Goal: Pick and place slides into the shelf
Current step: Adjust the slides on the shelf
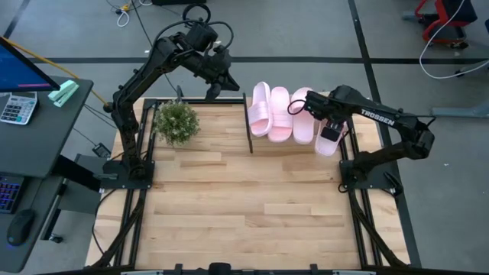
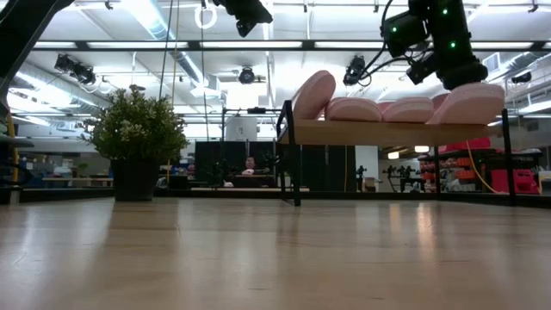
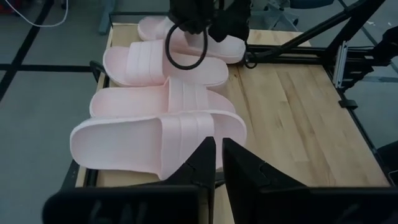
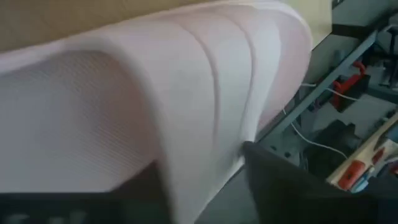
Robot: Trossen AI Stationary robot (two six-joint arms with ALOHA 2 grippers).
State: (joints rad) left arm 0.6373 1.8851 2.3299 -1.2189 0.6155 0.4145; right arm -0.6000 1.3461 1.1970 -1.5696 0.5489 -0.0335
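The right end effector (image 1: 330,131) straddles the strap of the outermost pale pink foam slide (image 1: 327,142) on the light-wood shelf (image 2: 387,132); I cannot tell whether it grips. Three matching slides (image 1: 280,113) crowd beside it. The closed left end effector (image 1: 216,85) hovers beyond the shelf's black edge, a potted green plant (image 1: 176,121) nearby.

One camera looks straight down on my whole table (image 1: 252,206). One sits low on the tabletop, looking across into the room. My left wrist camera looks over the slides (image 3: 161,93) from nearby. My right wrist camera is pressed close to one. All four see the slides.
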